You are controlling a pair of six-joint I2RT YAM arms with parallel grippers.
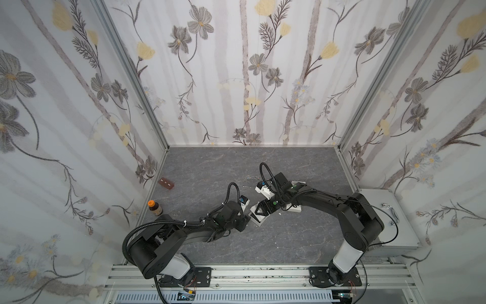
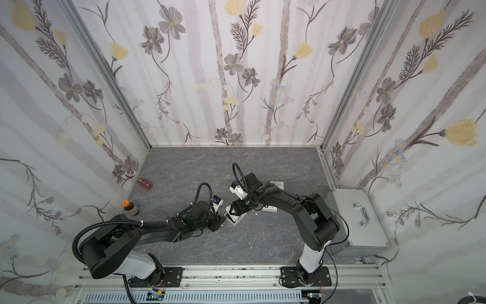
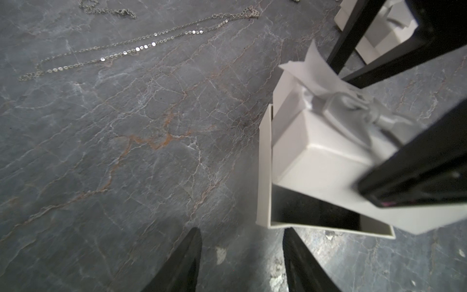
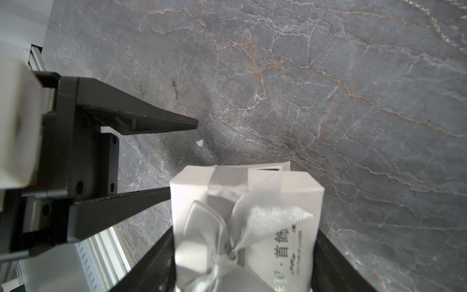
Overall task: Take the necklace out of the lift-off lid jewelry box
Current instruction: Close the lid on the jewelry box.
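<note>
Both top views look from high above the arm bases (image 1: 168, 265), down and forward over the whole table (image 1: 210, 171) to the back wall (image 1: 236, 79), nearly alike. Each wrist view sits close above the table, looking down at it; both share the white lid (image 3: 316, 151), nearest in the right wrist view.

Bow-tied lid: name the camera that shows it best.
Right wrist view: the lid close up, bow and print plain, clamped in the right gripper. The left wrist view shows it tilted over the open base, bow partly hidden. In both top views the gripper covers most of it.
</note>
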